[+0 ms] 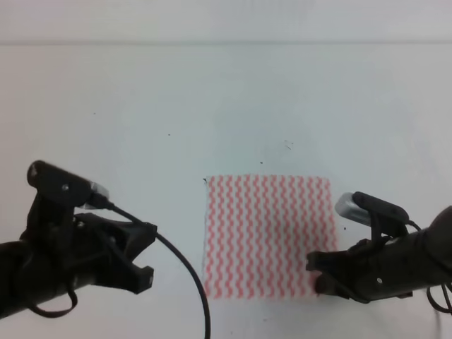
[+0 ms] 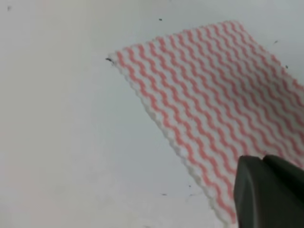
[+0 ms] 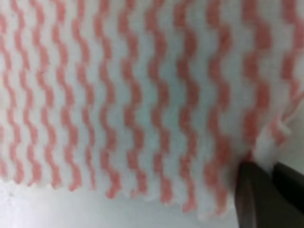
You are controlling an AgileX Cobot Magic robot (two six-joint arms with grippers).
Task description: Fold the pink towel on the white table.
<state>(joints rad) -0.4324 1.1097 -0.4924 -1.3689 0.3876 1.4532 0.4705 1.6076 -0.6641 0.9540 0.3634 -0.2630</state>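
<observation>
From the high view you see the pink towel (image 1: 267, 236) lying flat on the white table (image 1: 141, 106), a near-square patch at about 5 o'clock from the middle of the picture. Its wavy stripes run from the far edge toward the near edge. A few dark specks dot the tabletop beyond the towel's far edge.

Your left gripper (image 1: 141, 258) hangs at 8 o'clock in that view, well apart from the towel's left edge, with a black cable (image 1: 185, 268) curving down from it between the arm and the cloth. Its jaws are shut with nothing between them. The left wrist view adds little on the tool: only the dark finger tips show at 5 o'clock, with the towel (image 2: 213, 99) running diagonally from 11 o'clock to 4 o'clock and bare table to its left.

Your right gripper (image 1: 319, 274) sits at the towel's near right corner in the high view, overlapping the cloth's edge; from there you cannot tell whether it grips anything. The right wrist view is what shows the contact: dark fingertips (image 3: 256, 194) at 5 o'clock are set together on the towel's edge (image 3: 266, 142), where the cloth is puckered and lifted into a small fold. The rest of the towel (image 3: 118, 95) fills that view, blurred and close, with a strip of table along the bottom at 7 o'clock.
</observation>
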